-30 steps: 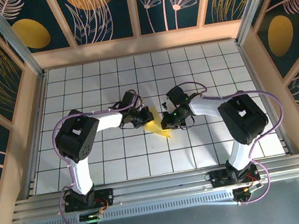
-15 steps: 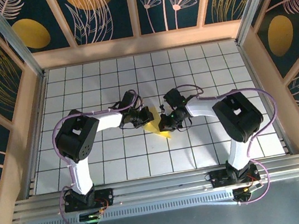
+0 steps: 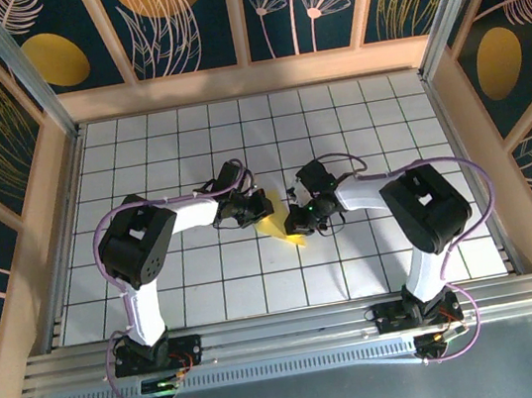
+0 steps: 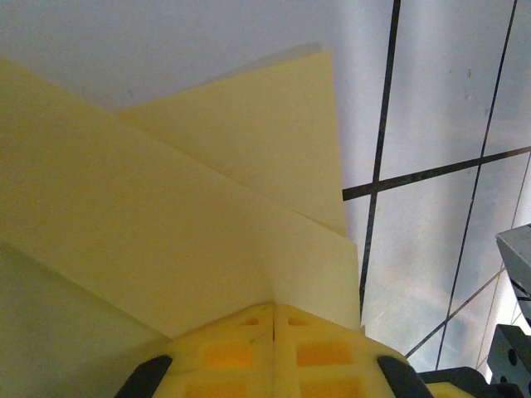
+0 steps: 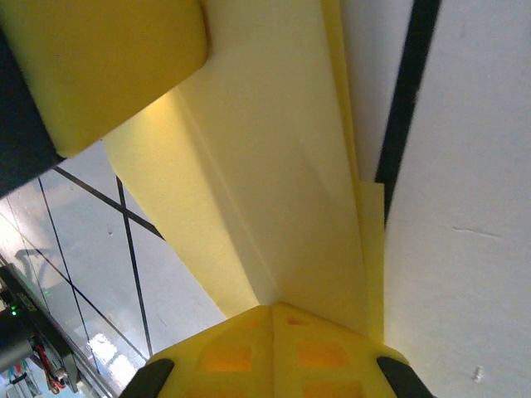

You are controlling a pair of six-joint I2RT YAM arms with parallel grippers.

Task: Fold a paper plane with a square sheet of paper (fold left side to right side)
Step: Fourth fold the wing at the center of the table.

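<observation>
Both arms reach in to the middle of the white gridded table (image 3: 187,141), and the left gripper (image 3: 260,209) and right gripper (image 3: 299,222) stand near each other with the folded yellow paper (image 3: 289,232) lying between and just under them. From this pair, rows of open tiles run to the far wooden wall (image 3: 248,79), and more open tiles lie outward of each gripper toward the side rails; on the near side, bare tiles lie between them and the arm bases. In the left wrist view the left gripper (image 4: 274,319) has its yellow fingers pressed together with no gap, tips resting on the paper (image 4: 166,224). A straight flap edge slants down toward the tips from the upper left, and the sheet's side edge stops just short of the black grid line to their right. In the right wrist view the right gripper (image 5: 274,319) is likewise fully closed, tips against the paper (image 5: 274,166), where a crease leads up and to the left away from them. The paper's long edge runs beside a black grid line ahead and to the right, and a left finger (image 5: 108,66) sits on the paper ahead to the left. Whether either pair nips a layer cannot be told.
</observation>
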